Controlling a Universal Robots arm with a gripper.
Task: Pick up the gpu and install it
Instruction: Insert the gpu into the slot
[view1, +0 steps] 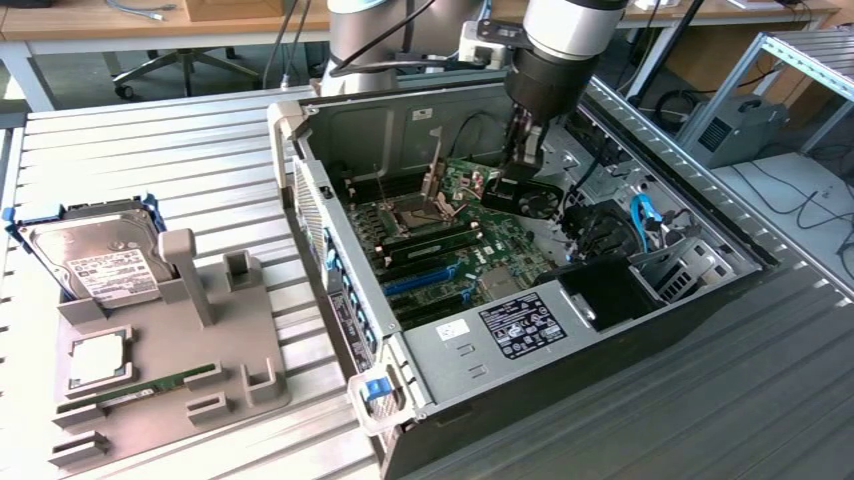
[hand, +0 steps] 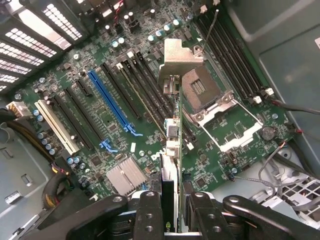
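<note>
Black and thin, the gpu (hand: 172, 150) is clamped edge-on in the gripper (hand: 173, 205), its long axis running from the fingers (hand: 150, 215) out level over the motherboard (hand: 125, 150), silver bracket (hand: 181, 57) at the far end. It is held inside the open computer case (view1: 350, 300), above the board between the blue slot (hand: 109, 102) and the CPU socket (hand: 202, 87). Writing on the case's black sticker (view1: 534, 325) and the hard drive's (view1: 94, 255) white label cannot be read.
</note>
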